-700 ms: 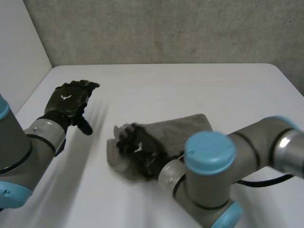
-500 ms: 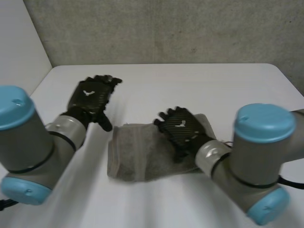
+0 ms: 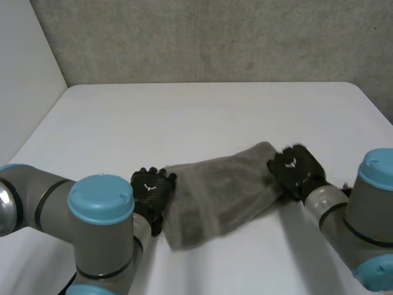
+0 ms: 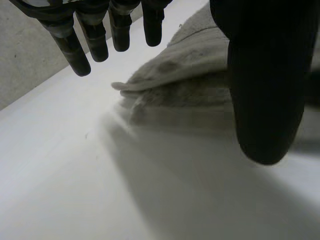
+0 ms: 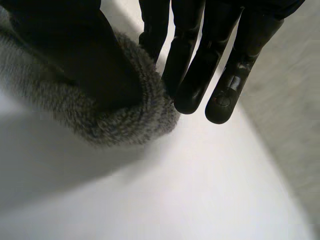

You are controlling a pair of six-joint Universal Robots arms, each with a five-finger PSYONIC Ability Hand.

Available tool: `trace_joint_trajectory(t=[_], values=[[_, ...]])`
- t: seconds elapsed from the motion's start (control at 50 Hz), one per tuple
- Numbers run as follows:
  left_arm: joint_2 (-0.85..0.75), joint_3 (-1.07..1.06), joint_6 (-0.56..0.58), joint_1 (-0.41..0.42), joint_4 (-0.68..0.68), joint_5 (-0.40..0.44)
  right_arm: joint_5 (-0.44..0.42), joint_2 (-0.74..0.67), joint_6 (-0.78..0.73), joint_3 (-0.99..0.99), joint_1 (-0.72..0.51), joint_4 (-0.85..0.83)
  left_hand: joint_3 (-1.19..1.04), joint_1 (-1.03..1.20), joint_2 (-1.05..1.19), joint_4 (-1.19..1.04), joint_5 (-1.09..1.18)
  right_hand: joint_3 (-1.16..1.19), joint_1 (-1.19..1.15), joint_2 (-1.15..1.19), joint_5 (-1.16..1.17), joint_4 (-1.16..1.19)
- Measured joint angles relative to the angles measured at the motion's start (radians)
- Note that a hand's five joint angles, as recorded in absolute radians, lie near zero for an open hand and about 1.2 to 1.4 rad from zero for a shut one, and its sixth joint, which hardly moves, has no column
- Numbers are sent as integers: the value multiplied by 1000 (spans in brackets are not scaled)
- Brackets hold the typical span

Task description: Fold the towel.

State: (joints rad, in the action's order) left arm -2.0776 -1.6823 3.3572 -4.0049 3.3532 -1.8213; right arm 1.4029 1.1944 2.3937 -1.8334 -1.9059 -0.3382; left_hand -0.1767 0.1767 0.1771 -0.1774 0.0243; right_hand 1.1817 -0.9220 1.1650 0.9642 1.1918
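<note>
The grey towel (image 3: 221, 193) lies folded in a thick strip across the middle of the white table (image 3: 202, 117). My left hand (image 3: 150, 189) rests at the towel's left end. In the left wrist view its fingers (image 4: 75, 50) are straight over the bare table, its thumb is in front of the towel (image 4: 190, 65), and nothing is pinched. My right hand (image 3: 296, 169) is at the towel's right end. In the right wrist view its thumb presses into the towel's rounded edge (image 5: 125, 125) with the fingers (image 5: 200, 75) close on the other side.
A grey wall runs behind the table's far edge. A pale wall stands at the far left. Bare tabletop stretches beyond the towel toward the back and in front of it between my arms.
The left hand has come down from the far left to the towel's left end. The right hand has slid from the middle of the towel to its right end. The towel now lies slanted.
</note>
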Motion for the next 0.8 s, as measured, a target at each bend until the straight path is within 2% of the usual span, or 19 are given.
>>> trace_joint_trajectory(t=[0.1, 0.2, 0.26, 0.34, 0.38, 0.42, 0.44, 0.48, 0.52, 0.54, 0.56, 0.64, 0.7, 0.8], values=[[61, -30, 3, -1, -1, -8, 52, 9, -95, 87, -185, -59, 1, -1, -1, 1, 0, 0, 0, 0, 8, 0], [146, -37, 2, -35, -5, -34, 56, -52, -166, 178, -365, -60, 1, -1, -1, 1, 0, 0, 0, 0, 11, 0], [222, -39, 2, -86, -11, -57, 39, -104, -211, 216, -468, -58, 1, -1, -1, 0, 0, 0, 0, 0, 13, 0], [282, -40, 1, -136, -21, -68, 12, -146, -240, 227, -530, -56, 1, -1, -1, 0, 0, 0, 0, 0, 13, 0], [348, -41, -1, -205, -37, -68, -40, -194, -263, 215, -581, -47, 1, -1, -1, 0, 0, 0, 0, 0, 13, 0], [370, -40, -2, -229, -43, -62, -59, -206, -265, 207, -592, -42, 1, -1, -1, 0, 0, -2, 0, -3, 15, -2], [383, -40, -3, -243, -45, -55, -74, -208, -264, 200, -596, -39, 0, -1, 0, 0, 0, -54, 45, -64, -28, -57], [396, -39, -4, -255, -47, -44, -87, -205, -259, 192, -597, -35, 0, 0, 1, 0, 0, -345, 284, -342, -300, -349], [405, -36, -5, -262, -47, -30, -96, -192, -245, 185, -589, -34, -1, 0, 1, -1, 0, -424, 358, -422, -375, -430], [410, -32, -7, -266, -45, -11, -101, -166, -213, 178, -568, -32, -1, 0, 1, -1, 0, -829, 660, -822, -764, -837], [412, -28, -8, -266, -44, 2, -101, -151, -191, 176, -554, -33, -1, 0, 1, -1, 0, -891, 696, -877, -824, -900], [404, -5, -12, -257, -38, 36, -99, -54, -24, 165, -472, -30, -1, 0, 1, -1, 0, -969, 717, -936, -903, -963], [377, 31, -18, -230, -35, 53, -94, 41, 181, 157, -396, -17, -7, 1, 6, -4, 0, -969, 717, -936, -906, -963], [303, 114, -39, -147, -42, 58, -96, 150, 481, 156, -269, 72, -14, 13, 14, -12, 0, -969, 717, -936, -906, -963]])
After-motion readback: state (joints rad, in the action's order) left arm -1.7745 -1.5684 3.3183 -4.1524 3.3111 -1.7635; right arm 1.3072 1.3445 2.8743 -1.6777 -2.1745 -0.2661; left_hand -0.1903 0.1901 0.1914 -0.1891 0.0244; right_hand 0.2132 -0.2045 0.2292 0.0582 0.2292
